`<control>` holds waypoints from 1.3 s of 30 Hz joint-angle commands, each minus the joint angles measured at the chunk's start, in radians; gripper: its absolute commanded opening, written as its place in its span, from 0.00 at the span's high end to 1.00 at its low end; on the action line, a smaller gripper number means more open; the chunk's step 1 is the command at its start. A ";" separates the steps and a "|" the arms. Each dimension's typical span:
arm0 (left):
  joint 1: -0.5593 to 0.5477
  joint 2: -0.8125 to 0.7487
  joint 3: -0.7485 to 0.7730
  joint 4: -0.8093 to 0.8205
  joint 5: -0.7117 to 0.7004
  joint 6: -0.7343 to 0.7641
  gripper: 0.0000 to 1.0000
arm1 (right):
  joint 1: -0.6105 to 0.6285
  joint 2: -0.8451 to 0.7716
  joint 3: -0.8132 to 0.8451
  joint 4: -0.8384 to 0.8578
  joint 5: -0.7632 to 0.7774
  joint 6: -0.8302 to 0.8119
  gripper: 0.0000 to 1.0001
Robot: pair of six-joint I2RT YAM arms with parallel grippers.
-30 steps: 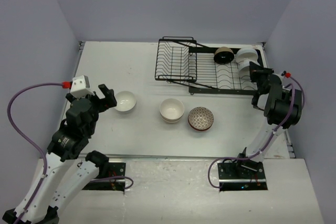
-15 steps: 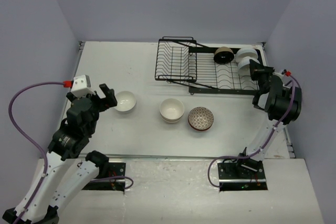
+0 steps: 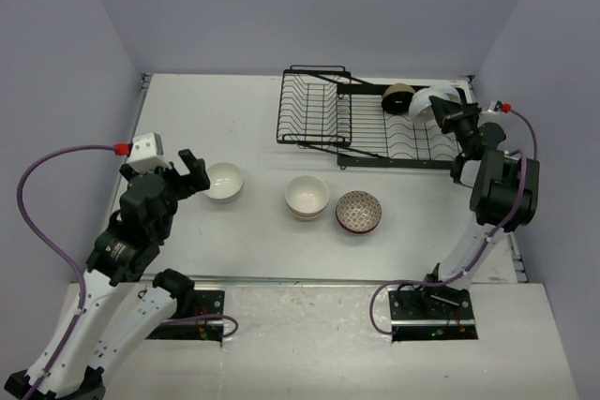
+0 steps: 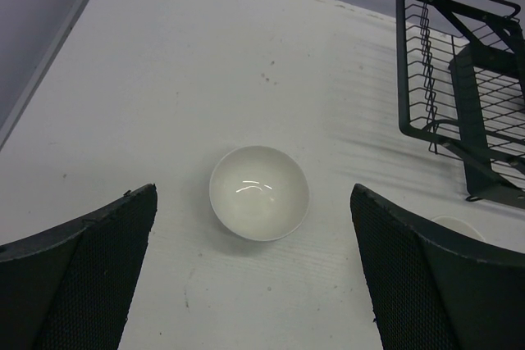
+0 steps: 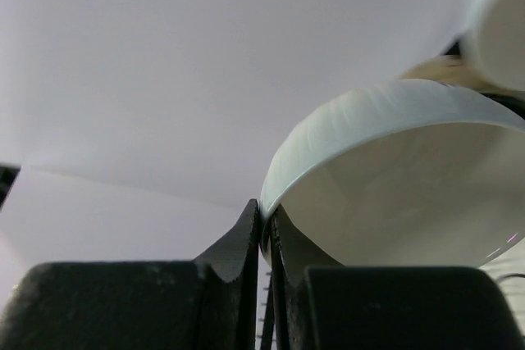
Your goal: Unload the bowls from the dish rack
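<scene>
Three lots of bowls are sitting on the bench (image 3: 216, 110): one white bowl (image 3: 224, 182), one cream stack (image 3: 307, 198) and one red bowl (image 3: 359, 212). One rack (image 3: 314, 110) is lying along the far edge. A dark bowl (image 3: 400, 98) is standing on edge in its right part. The right pincer (image 5: 264, 219) is pinching shut on the rim of a tilted bowl (image 5: 394, 178) at the rack's right end. Whether that bowl is touching the wires I cannot tell. Another pale bowl (image 5: 500, 30) is showing just behind it. The left pincer (image 3: 192, 172) is gaping wide beside the white bowl, not touching it.
</scene>
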 commanded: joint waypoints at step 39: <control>-0.304 0.697 0.539 -0.273 0.532 0.057 0.02 | 1.580 -0.699 0.460 -1.942 0.830 -1.907 1.00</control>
